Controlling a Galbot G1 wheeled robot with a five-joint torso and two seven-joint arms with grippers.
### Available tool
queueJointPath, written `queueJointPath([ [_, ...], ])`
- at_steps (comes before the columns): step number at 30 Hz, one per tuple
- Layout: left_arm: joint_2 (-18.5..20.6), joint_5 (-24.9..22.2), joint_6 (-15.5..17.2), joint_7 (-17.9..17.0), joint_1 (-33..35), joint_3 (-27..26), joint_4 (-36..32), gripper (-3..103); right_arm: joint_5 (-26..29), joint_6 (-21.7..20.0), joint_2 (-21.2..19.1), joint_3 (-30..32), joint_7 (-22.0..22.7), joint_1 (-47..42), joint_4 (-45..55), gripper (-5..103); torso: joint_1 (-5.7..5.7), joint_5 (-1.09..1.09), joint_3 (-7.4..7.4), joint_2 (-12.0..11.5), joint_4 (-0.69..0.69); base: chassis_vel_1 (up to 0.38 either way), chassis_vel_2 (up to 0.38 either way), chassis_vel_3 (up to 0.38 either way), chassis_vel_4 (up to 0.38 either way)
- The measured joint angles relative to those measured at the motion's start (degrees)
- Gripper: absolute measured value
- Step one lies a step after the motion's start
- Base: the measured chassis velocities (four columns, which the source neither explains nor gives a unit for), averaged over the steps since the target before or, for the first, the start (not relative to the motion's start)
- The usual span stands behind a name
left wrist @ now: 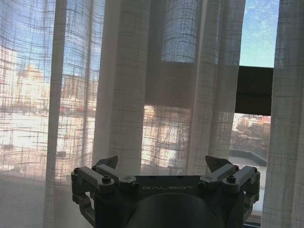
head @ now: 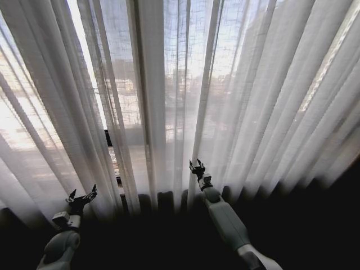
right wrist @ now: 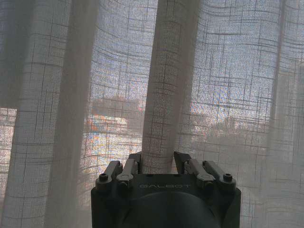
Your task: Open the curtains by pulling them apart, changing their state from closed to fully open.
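I see two sheer white, finely woven curtains (head: pixel 185 84) hanging in long vertical pleats across the window, a narrow gap between them. My right pincer (right wrist: pixel 157 161) pinches one pleat; my left pincer (left wrist: pixel 164 166) gapes wide, gripping nothing.

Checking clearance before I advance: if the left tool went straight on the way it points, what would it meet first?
Most likely the curtains. The left tool is open and faces a pleated sheer panel directly ahead; the open gap with bare window lies off to one side. Depth to the fabric is unclear.
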Motion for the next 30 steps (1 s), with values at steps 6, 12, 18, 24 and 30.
queueJointPath([
  [6, 0.00, 0.00, 0.00, 0.00, 0.00, 0.00, 0.00, 100, -0.47, 0.07, 0.18, 0.19, -0.01, -0.30, 0.09, 18, 0.00, 0.00, 0.00, 0.00, 0.00, 0.000, 0.000, 0.000, 0.000],
  [12, 0.00, 0.00, 0.00, 0.00, 0.00, 0.00, 0.00, 100, -0.77, 0.12, 0.02, 0.26, 0.06, -0.40, 0.09, 1, 0.00, 0.00, 0.00, 0.00, 0.00, 0.000, 0.000, 0.000, 0.000],
  [18, 0.00, 0.00, 0.00, 0.00, 0.00, 0.00, 0.00, 100, -1.58, 1.16, -0.30, 0.33, -0.22, -1.17, 1.01, 0, 0.00, 0.00, 0.00, 0.00, 0.00, 0.000, 0.000, 0.000, 0.000],
  [24, 0.00, 0.00, 0.00, 0.00, 0.00, 0.00, 0.00, 100, -0.64, 2.44, -0.73, 0.54, -2.93, -2.11, 2.37, 0, 0.00, 0.00, 0.00, 0.00, 0.00, 0.000, 0.000, 0.000, 0.000],
  [30, 0.00, 0.00, 0.00, 0.00, 0.00, 0.00, 0.00, 100, 0.15, 2.71, -1.22, 1.19, -5.62, -2.58, 2.41, 0, 0.00, 0.00, 0.00, 0.00, 0.00, 0.000, 0.000, 0.000, 0.000],
])
